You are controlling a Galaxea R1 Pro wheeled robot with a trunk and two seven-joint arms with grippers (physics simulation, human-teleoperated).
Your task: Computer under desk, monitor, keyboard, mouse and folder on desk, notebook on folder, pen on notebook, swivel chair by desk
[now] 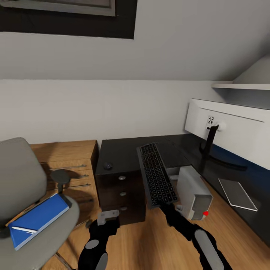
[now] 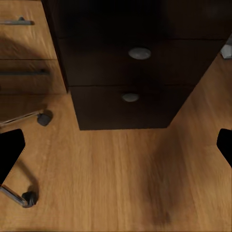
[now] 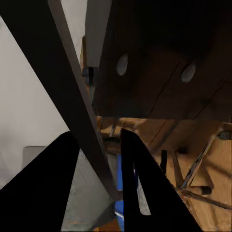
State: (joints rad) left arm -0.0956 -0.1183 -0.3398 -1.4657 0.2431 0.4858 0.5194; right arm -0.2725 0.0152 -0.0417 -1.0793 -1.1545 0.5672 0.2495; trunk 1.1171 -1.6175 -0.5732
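Keyboard (image 1: 156, 175) pinched at near end by your right gripper (image 1: 167, 206), raised above desk (image 1: 123, 153) front edge. Left gripper (image 2: 116, 145) spread, empty, low before desk drawers. Folder (image 1: 37, 219) on swivel chair (image 1: 22, 187) seat.

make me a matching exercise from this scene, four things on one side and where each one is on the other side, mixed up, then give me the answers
Things:
1. keyboard
2. folder
3. mouse
4. notebook

Places:
A. on the seat of the swivel chair, with the pen on it
B. held up in the right gripper, above the floor
C. flat on the desk near the monitor
D. on the desk above the drawers

Pairs: 1-B, 2-A, 3-D, 4-C
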